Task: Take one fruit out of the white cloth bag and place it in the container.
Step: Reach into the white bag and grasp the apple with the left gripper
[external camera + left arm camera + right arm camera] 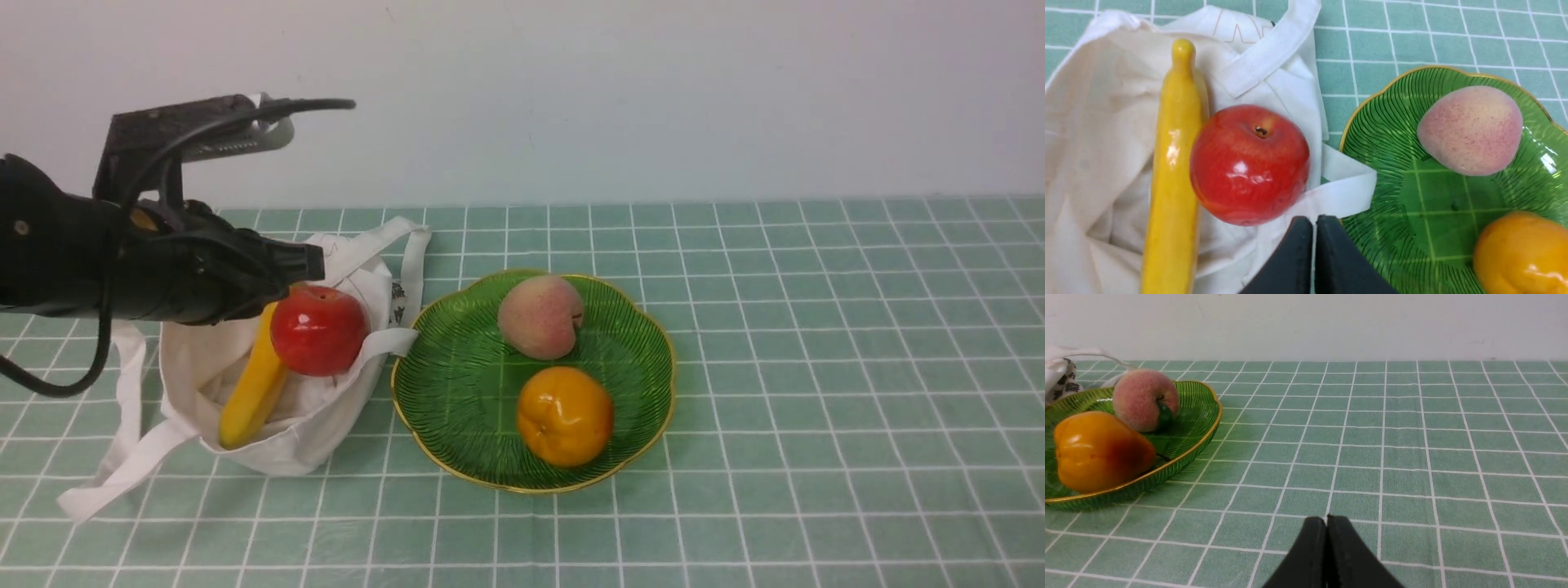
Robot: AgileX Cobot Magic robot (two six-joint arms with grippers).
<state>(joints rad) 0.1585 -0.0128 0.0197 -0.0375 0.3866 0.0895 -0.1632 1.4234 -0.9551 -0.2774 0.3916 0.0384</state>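
Note:
A glossy red apple [318, 329] [1249, 163] rests in the open mouth of the white cloth bag [286, 433] [1094, 134], beside a yellow banana [253, 388] [1173, 171]. My left gripper [314, 260] [1314, 222] hangs shut just above and behind the apple, holding nothing. To the bag's right sits the green glass plate [457, 384] [1400, 228] [1196, 424]; one bag strap lies against its rim. My right gripper [1326, 520] is shut and empty, low over the cloth; it does not show in the front view.
On the plate lie a pale pink peach [540, 316] [1470, 130] [1145, 400] and an orange fruit [565, 415] [1521, 253] [1098, 451]. A green checked tablecloth [816, 408] covers the table, and a white wall stands behind it.

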